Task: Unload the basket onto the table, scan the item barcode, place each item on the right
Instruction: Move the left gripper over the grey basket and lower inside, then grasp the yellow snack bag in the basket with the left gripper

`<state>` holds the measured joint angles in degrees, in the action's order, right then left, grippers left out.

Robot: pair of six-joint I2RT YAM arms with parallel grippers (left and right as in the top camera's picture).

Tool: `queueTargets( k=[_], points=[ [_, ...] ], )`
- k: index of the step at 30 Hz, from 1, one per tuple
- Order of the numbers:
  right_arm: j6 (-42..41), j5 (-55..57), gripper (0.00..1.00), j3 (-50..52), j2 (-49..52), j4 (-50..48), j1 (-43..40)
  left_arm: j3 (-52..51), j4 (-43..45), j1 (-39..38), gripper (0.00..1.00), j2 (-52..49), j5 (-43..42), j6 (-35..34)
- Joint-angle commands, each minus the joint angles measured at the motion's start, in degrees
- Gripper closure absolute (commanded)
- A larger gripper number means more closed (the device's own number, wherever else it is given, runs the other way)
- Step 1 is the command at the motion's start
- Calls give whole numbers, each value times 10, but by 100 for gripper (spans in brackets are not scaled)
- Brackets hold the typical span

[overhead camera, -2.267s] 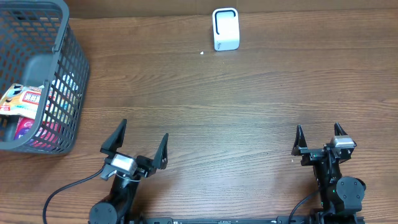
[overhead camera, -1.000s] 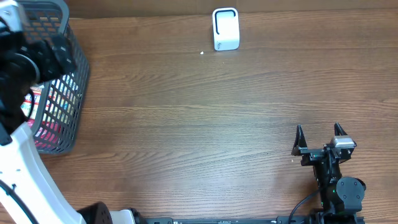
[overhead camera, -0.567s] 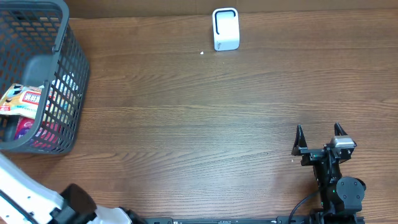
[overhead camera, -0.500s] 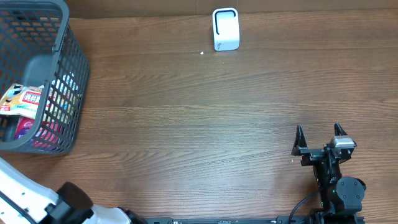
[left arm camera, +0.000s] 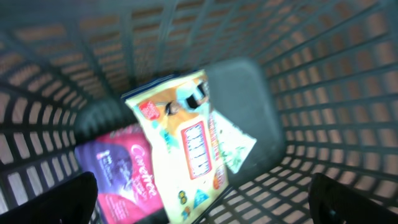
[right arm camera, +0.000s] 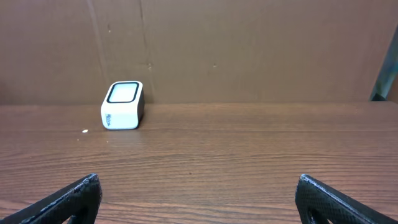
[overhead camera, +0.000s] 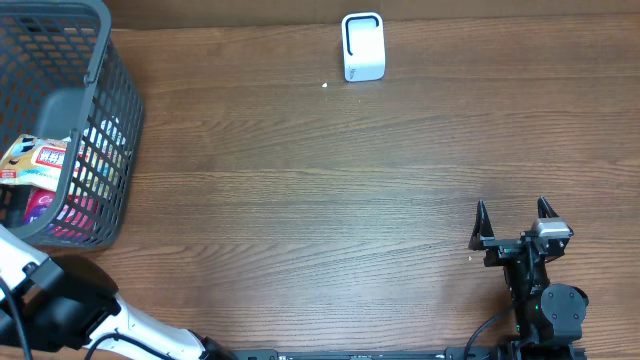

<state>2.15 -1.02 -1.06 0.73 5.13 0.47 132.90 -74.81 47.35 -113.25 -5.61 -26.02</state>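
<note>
From overhead, the left arm [overhead camera: 70, 305] was seen at the lower left corner, just below the basket [overhead camera: 110, 110]; it had been moved from its earlier place over the table [overhead camera: 330, 200], and its fingers could not be seen here. The right gripper [overhead camera: 514, 222] was left unmoved, jaws spread, with the scanner [overhead camera: 362, 46] well ahead of it and to its left.

In the left wrist view, the left gripper [left arm camera: 202, 202] was held spread wide above the basket [left arm camera: 323, 81]. The yellow packet [left arm camera: 186, 149] was seen between its fingers, tilted, overlapping a pink packet [left arm camera: 118, 180] and a white-green packet [left arm camera: 245, 106]; nothing was gripped.

In the right wrist view, the right gripper [right arm camera: 199, 199] was spread and empty; the scanner [right arm camera: 122, 106] was seen far ahead to the left, before a cardboard wall [right arm camera: 249, 50].
</note>
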Motion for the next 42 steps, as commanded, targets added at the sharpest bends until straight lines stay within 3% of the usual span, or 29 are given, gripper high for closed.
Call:
queueTargets(
  k=[1,12,42],
  points=[
    [3,5,0,6,-6,-3,-1,11,-26,-10,0,-24,30,-13],
    [3,5,0,6,-6,-3,-1,11,-42,-41,0,-129,46,-14],
    [3,5,0,6,-6,-3,-1,-7,-2,-43,0,-206,77,-8]
  ],
)
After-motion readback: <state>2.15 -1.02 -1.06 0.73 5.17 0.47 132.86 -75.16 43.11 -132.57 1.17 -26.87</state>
